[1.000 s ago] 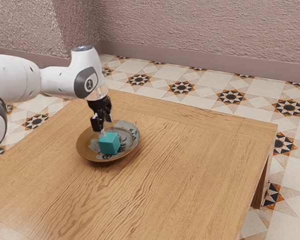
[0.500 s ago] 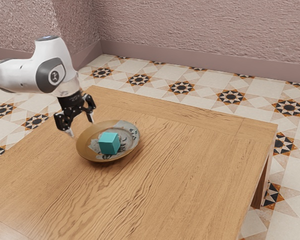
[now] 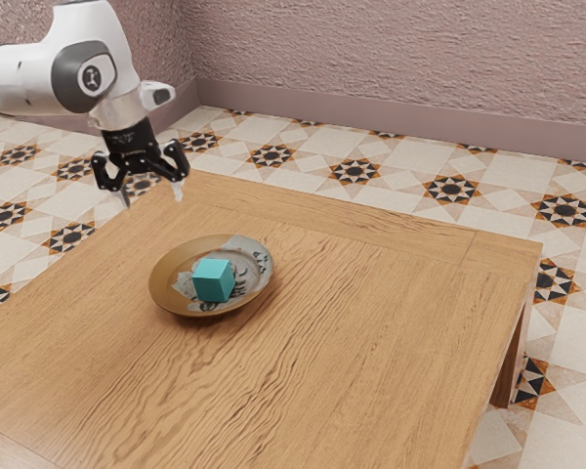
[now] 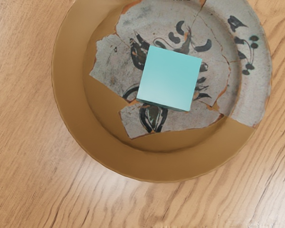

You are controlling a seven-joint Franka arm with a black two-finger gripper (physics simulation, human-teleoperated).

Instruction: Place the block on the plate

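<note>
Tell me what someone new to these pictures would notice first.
Probably the teal block, sitting near the middle of the plate. Next comes the plate's patchwork of grey, dark-painted pieces set in ochre, against the wooden table. Toward the exterior view's left, the jaws of the white arm hang open.

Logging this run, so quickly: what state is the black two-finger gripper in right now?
Gripper: open, holding nothing, its fingers apart and clear of the teal cube-shaped block.
</note>
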